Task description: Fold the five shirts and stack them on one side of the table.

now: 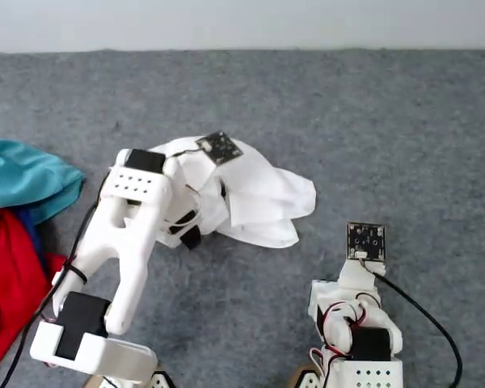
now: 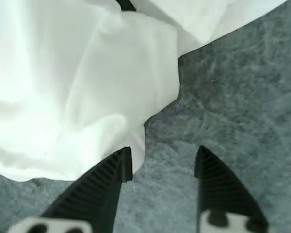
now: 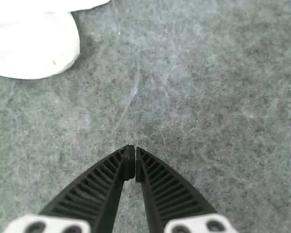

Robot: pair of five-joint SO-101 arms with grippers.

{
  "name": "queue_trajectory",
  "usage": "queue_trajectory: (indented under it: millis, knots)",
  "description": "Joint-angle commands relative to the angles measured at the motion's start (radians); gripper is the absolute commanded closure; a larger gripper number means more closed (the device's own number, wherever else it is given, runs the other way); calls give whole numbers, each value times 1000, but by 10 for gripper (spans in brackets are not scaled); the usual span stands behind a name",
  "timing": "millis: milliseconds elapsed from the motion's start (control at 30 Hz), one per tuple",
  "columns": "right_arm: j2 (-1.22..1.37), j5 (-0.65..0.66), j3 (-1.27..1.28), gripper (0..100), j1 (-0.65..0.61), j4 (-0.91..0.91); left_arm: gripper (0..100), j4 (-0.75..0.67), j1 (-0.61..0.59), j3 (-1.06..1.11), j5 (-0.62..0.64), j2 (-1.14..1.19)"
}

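The white shirt (image 1: 255, 198) lies crumpled in the middle of the desk (image 1: 388, 121), bunched into loose folds rather than spread flat. The left arm (image 1: 133, 234) hangs over the shirt's left part. The left fingers (image 2: 104, 187) stand wide apart at the shirt's edge and hold nothing. One touches or just overlaps a corner of the cloth, and the other is over bare desk just beside it. The right arm (image 1: 356, 323) sits tucked back, well apart from the white shirt on its left. The right fingers (image 3: 106, 189) are pressed together and empty, pointing at bare desk near the shirt's rounded edge. A teal shirt (image 1: 24, 178) and a red shirt (image 1: 8, 283) are heaped well to the left of the white shirt.

The step in hand looks like taking hold of the shirt's edge so it can be drawn out flat before any fold is made; none of the folding seems done yet. To do it well, the left fingers should:
- come down low enough that one slides under the corner while the other lands on top;
- close on a single layer, since a bite through several folds would likely drag the whole bundle along;
- pull away from the bulk of the shirt.

The right fingers could usefully pin or lift the opposite edge, so the cloth stretches rather than slides.
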Motion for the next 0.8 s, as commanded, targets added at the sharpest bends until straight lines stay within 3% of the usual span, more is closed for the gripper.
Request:
queue_trajectory:
  millis: [0,267,467,767]
  knots:
    - [-4,-6,14,983,-1,2,768,-55,-31,21,-15,-34]
    - [-4,-6,14,983,-1,2,768,-135,-124,1,-49,133]
    - [-4,-6,14,983,-1,2,768,-135,-175,-157,-48,330]
    - [-4,-6,14,983,-1,2,842,-81,-112,-268,-46,457]
